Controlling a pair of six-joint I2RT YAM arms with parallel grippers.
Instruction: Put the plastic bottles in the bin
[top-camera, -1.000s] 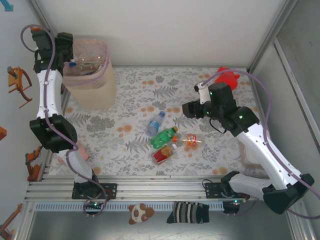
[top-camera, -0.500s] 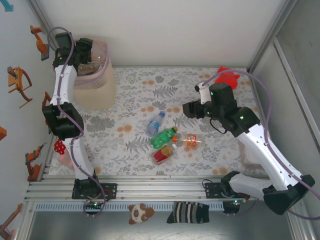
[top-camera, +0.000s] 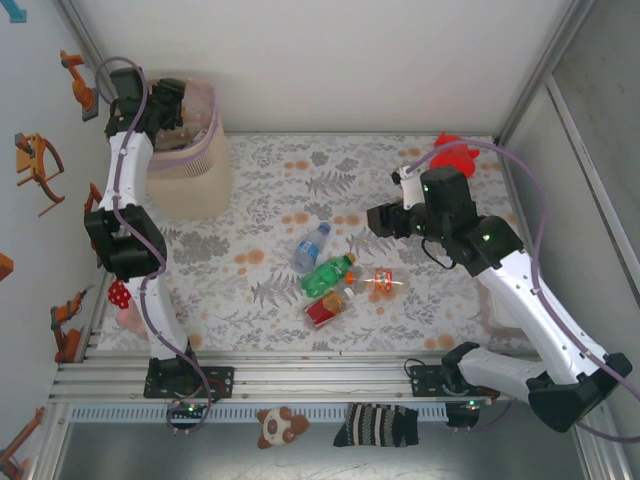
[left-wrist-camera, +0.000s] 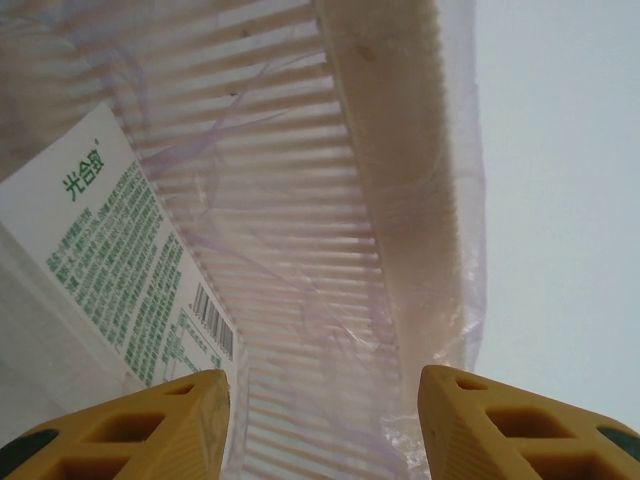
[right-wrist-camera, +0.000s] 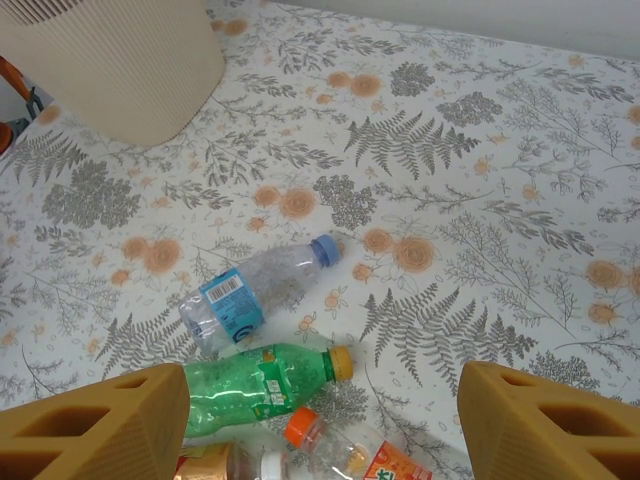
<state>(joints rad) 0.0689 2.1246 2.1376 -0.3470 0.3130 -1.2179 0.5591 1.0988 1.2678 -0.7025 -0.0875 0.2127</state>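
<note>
The beige bin (top-camera: 190, 170) with its pinkish bag stands at the far left corner. My left gripper (top-camera: 168, 103) hangs in its mouth, open, with nothing between the yellow fingers (left-wrist-camera: 150, 430). The left wrist view looks along the ribbed bin wall (left-wrist-camera: 300, 200), and a white-labelled bottle (left-wrist-camera: 100, 270) lies against it to the left. Mid-table lie a clear blue-labelled bottle (top-camera: 311, 245), a green one (top-camera: 328, 274), an orange-labelled one (top-camera: 380, 282) and a red-labelled one (top-camera: 323, 310). My right gripper (top-camera: 385, 220) hovers open to the right of and behind the green bottle (right-wrist-camera: 255, 385) and clear bottle (right-wrist-camera: 255, 295).
A red plush toy (top-camera: 455, 152) sits at the far right corner behind the right arm. A pink plush (top-camera: 128, 315) lies at the left edge by the left arm's base. Walls close in the back and both sides. The bin's outer wall (right-wrist-camera: 110, 60) shows far left.
The left arm has swung down and right, carrying its gripper from the bin's left rim into the bin's mouth. The clear bottle seen at the rim is still there. The right arm has barely moved.
</note>
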